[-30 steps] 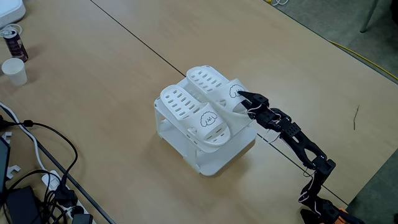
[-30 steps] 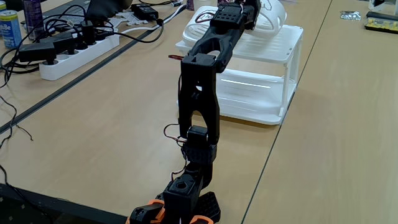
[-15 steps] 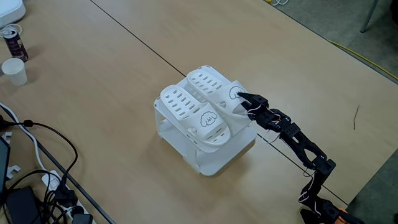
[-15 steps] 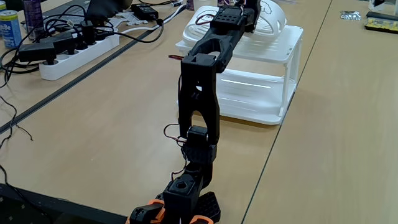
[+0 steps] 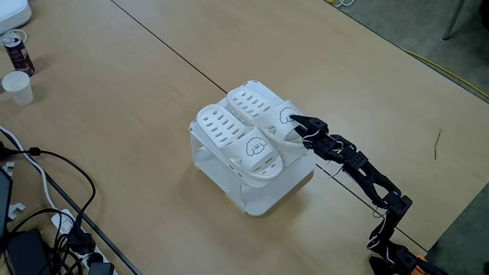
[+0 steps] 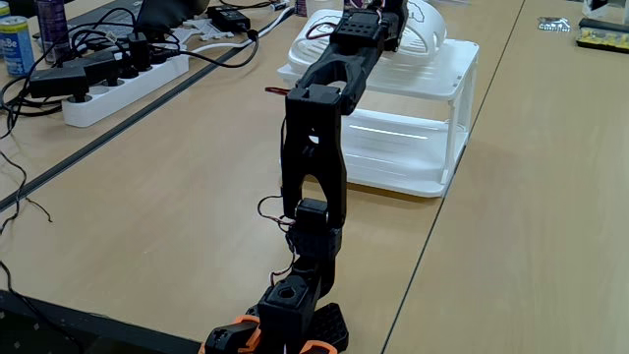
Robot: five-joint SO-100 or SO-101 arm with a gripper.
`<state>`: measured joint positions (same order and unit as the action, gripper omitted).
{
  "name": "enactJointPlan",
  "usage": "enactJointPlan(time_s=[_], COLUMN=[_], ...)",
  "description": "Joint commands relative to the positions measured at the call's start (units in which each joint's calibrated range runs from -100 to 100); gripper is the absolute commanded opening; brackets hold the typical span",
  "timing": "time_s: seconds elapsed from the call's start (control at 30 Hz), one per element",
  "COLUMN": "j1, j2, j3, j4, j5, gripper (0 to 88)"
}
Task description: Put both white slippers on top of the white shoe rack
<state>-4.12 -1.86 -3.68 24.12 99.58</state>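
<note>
Two white slippers lie side by side on top of the white shoe rack. The left slipper rests free, its dog-face drawing towards the arm. My gripper is at the strap of the right slipper and looks shut on the strap's edge by the drawing. Seen from behind the arm in the other fixed view, the gripper reaches over the rack's top, where a slipper shows partly behind it.
A drink can and a paper cup stand at the far left. Cables and a power strip lie along the table's left side, with a blue can nearby. A dark seam crosses the tabletop.
The right slipper has slid slightly left on the rack top, closer to the other slipper, with the gripper following at its strap. The left slipper has stayed put.
</note>
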Motion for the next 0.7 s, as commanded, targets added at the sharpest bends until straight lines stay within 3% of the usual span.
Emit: enactJointPlan(time_s=[0.0,0.67], j1=[-0.1,-0.1], j2=[-6.0,-4.9], j3=[-0.4,1.2], j4=[-0.6,-4.4], j5=[0.4,0.4], gripper=[0.7,0.7])
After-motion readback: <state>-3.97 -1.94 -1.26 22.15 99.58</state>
